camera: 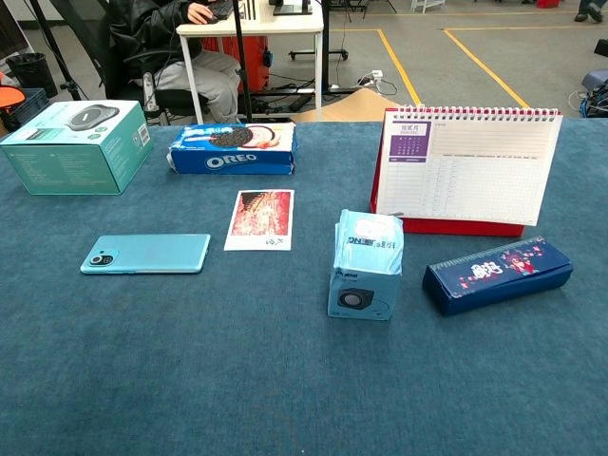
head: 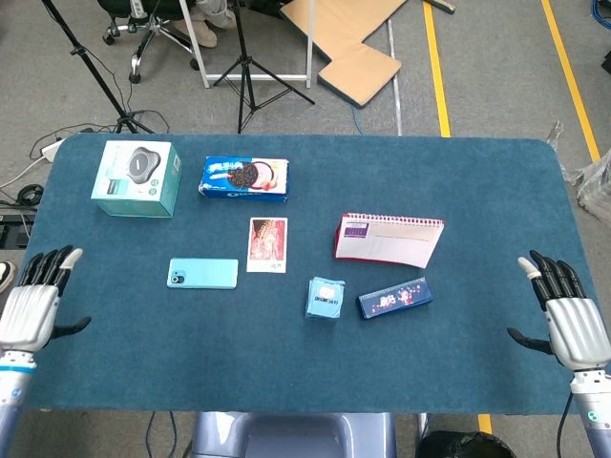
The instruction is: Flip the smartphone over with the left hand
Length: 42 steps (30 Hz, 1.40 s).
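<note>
The light blue smartphone [head: 202, 273] lies flat on the blue table with its back and camera lens facing up, also seen in the chest view as the smartphone [camera: 145, 254]. My left hand [head: 31, 309] hovers at the table's left edge, well away from the phone, fingers spread and holding nothing. My right hand [head: 571, 319] is at the right front edge, fingers apart and empty. Neither hand appears in the chest view.
A teal product box [head: 136, 178] and an Oreo pack [head: 244, 178] stand at the back left. A photo card [head: 267, 244] lies right of the phone. A small blue box [head: 326, 298], a dark blue case [head: 394, 298] and a desk calendar [head: 389, 239] fill the middle.
</note>
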Each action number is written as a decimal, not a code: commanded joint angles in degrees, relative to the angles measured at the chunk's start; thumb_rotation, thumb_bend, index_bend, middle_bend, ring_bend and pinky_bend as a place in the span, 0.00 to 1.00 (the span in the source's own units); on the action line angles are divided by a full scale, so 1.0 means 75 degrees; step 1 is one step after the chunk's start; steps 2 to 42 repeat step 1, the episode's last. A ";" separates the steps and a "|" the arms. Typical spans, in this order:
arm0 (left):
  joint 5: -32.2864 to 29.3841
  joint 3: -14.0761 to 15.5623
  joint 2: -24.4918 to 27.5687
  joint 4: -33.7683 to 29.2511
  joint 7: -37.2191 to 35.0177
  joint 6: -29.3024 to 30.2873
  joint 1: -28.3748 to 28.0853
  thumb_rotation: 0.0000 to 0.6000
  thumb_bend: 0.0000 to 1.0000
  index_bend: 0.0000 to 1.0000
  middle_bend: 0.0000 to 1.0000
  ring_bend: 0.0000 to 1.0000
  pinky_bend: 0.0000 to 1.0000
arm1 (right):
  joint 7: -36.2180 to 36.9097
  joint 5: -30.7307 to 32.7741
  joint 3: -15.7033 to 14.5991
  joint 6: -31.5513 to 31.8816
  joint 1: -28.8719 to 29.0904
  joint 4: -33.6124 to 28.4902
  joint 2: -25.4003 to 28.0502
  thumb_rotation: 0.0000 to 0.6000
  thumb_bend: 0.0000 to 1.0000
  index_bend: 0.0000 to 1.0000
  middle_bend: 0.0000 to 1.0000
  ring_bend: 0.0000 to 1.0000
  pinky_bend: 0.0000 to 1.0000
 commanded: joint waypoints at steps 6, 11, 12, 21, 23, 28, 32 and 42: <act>0.0173 0.0004 0.0035 0.0040 -0.0066 0.0115 0.0134 1.00 0.00 0.00 0.00 0.00 0.00 | 0.0011 -0.0009 -0.0002 0.0003 0.0001 -0.0011 0.0006 1.00 0.00 0.05 0.00 0.00 0.00; 0.0173 0.0004 0.0035 0.0040 -0.0066 0.0115 0.0134 1.00 0.00 0.00 0.00 0.00 0.00 | 0.0011 -0.0009 -0.0002 0.0003 0.0001 -0.0011 0.0006 1.00 0.00 0.05 0.00 0.00 0.00; 0.0173 0.0004 0.0035 0.0040 -0.0066 0.0115 0.0134 1.00 0.00 0.00 0.00 0.00 0.00 | 0.0011 -0.0009 -0.0002 0.0003 0.0001 -0.0011 0.0006 1.00 0.00 0.05 0.00 0.00 0.00; 0.0173 0.0004 0.0035 0.0040 -0.0066 0.0115 0.0134 1.00 0.00 0.00 0.00 0.00 0.00 | 0.0011 -0.0009 -0.0002 0.0003 0.0001 -0.0011 0.0006 1.00 0.00 0.05 0.00 0.00 0.00; 0.0173 0.0004 0.0035 0.0040 -0.0066 0.0115 0.0134 1.00 0.00 0.00 0.00 0.00 0.00 | 0.0011 -0.0009 -0.0002 0.0003 0.0001 -0.0011 0.0006 1.00 0.00 0.05 0.00 0.00 0.00; 0.0173 0.0004 0.0035 0.0040 -0.0066 0.0115 0.0134 1.00 0.00 0.00 0.00 0.00 0.00 | 0.0011 -0.0009 -0.0002 0.0003 0.0001 -0.0011 0.0006 1.00 0.00 0.05 0.00 0.00 0.00; 0.0173 0.0004 0.0035 0.0040 -0.0066 0.0115 0.0134 1.00 0.00 0.00 0.00 0.00 0.00 | 0.0011 -0.0009 -0.0002 0.0003 0.0001 -0.0011 0.0006 1.00 0.00 0.05 0.00 0.00 0.00; 0.0173 0.0004 0.0035 0.0040 -0.0066 0.0115 0.0134 1.00 0.00 0.00 0.00 0.00 0.00 | 0.0011 -0.0009 -0.0002 0.0003 0.0001 -0.0011 0.0006 1.00 0.00 0.05 0.00 0.00 0.00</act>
